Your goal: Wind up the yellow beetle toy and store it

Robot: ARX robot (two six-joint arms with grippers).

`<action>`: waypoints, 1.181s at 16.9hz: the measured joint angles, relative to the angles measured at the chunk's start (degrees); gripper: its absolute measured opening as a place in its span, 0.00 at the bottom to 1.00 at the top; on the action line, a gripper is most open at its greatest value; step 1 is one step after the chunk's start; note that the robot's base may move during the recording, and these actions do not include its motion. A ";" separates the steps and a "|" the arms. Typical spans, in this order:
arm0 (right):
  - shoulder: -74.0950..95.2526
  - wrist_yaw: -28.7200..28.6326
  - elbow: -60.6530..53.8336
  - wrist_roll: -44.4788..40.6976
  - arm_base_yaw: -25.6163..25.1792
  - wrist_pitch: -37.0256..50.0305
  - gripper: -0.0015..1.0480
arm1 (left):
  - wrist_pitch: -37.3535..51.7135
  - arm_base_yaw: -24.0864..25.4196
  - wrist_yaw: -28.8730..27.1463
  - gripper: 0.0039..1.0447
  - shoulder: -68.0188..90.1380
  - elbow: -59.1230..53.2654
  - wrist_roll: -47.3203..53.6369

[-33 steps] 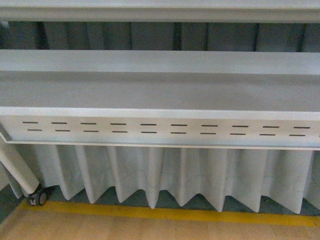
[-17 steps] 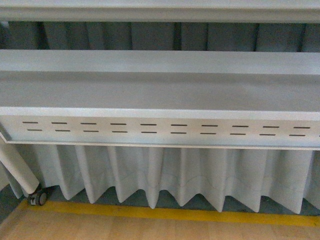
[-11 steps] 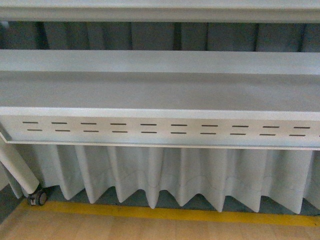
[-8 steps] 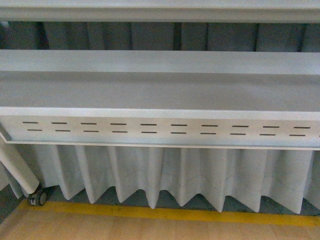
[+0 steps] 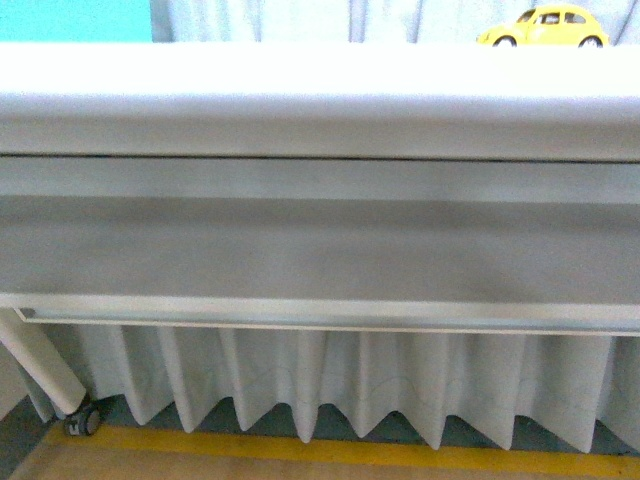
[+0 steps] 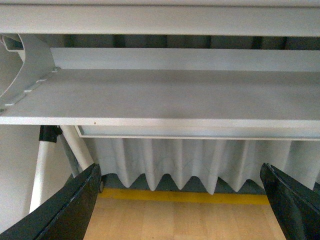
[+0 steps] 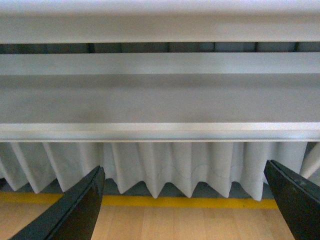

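Where the front view looks across the rounded front edge of the white worktop point(image 5: 300, 100), the glossy yellow beetle toy car point(image 5: 545, 27) stands side-on upon it toward the right, only its upper part showing above the edge, and a pleated white curtain point(image 5: 330, 380) hangs beneath down to a yellow floor stripe point(image 5: 350, 450). From the left wrist view, the left gripper point(image 6: 180, 170) is spread wide, its black fingers point(image 6: 75, 210) well apart with nothing between them. From the right wrist view, the right gripper point(image 7: 184, 170) is likewise splayed and holds nothing, its black fingers point(image 7: 295, 200) framing the curtain.
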 joint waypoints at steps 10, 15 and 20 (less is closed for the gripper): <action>0.02 -0.02 0.00 0.00 0.00 0.02 0.94 | 0.09 0.00 0.04 0.94 0.00 0.00 0.02; 0.02 0.00 0.00 0.00 0.00 0.13 0.94 | 0.13 0.00 -0.07 0.94 0.00 0.00 -0.04; 0.02 -0.02 0.00 0.07 0.00 0.02 0.94 | 0.09 0.00 0.00 0.94 0.00 0.00 0.02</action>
